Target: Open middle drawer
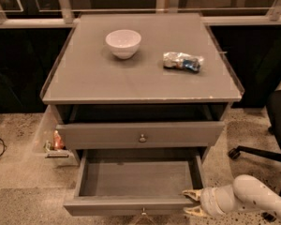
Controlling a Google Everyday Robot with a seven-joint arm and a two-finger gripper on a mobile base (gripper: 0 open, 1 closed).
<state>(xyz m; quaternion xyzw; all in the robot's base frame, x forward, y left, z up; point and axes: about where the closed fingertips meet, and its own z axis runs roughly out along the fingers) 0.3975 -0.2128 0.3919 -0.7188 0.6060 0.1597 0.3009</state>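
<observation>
The middle drawer [131, 204] is a grey flat-fronted drawer, pulled far out below the upper drawer [107, 135]. Its inside is bare, and its small round knob [143, 213] shows at the bottom edge of the view. My gripper [193, 203], on a white arm [243, 198] coming in from the lower right, is at the drawer's right front corner. Its two yellowish fingers [192, 193] are spread, one on each side of the right end of the drawer front. Whatever lies under the middle drawer is out of view.
A white bowl [123, 42] and a crumpled snack bag [181, 61] lie on the cabinet top [140, 86]. The upper drawer stands slightly out and has a round knob [142, 138]. An office chair base [253, 153] is at the right. Small items [56, 144] sit in a clear bin at the left.
</observation>
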